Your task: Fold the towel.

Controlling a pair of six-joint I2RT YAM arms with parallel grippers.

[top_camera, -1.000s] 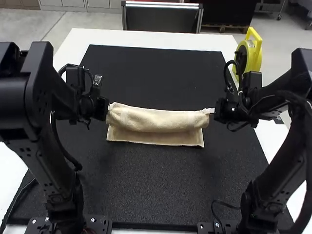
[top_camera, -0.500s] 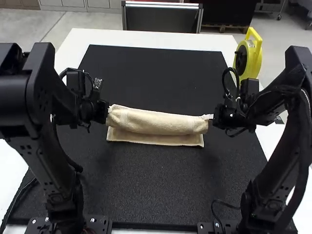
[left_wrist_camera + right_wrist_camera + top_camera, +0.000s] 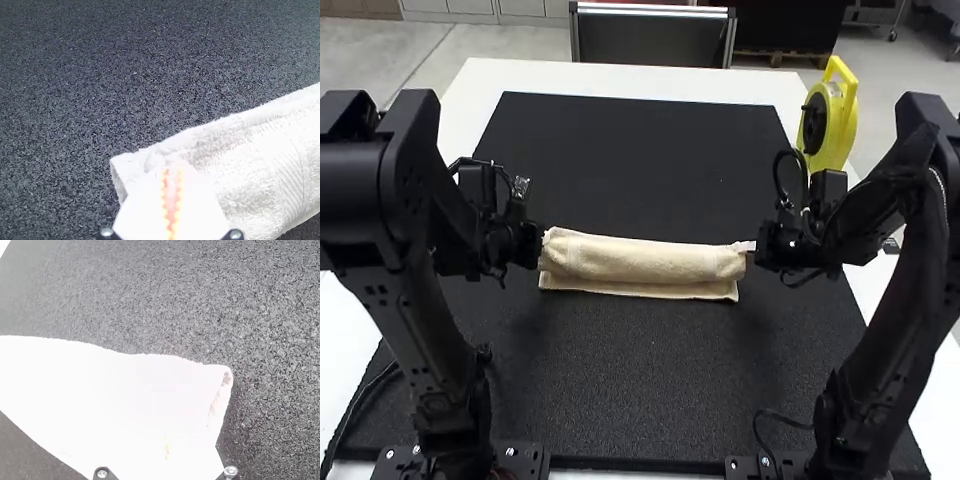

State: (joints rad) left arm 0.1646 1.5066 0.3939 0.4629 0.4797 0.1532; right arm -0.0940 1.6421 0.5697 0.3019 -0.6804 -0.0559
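1. Lying on black mat: cream towel, folded into a plump band, long axis set left to right.
2. Left end is pinched by left gripper; right end, by right gripper.

"Colours, please?"
"Terry towel, cream, with paler bands, one finely lined; mat, speckled charcoal; tabletop, white; reel, yellow with black centre."
"Robot?"
"Left arm, right arm: black."
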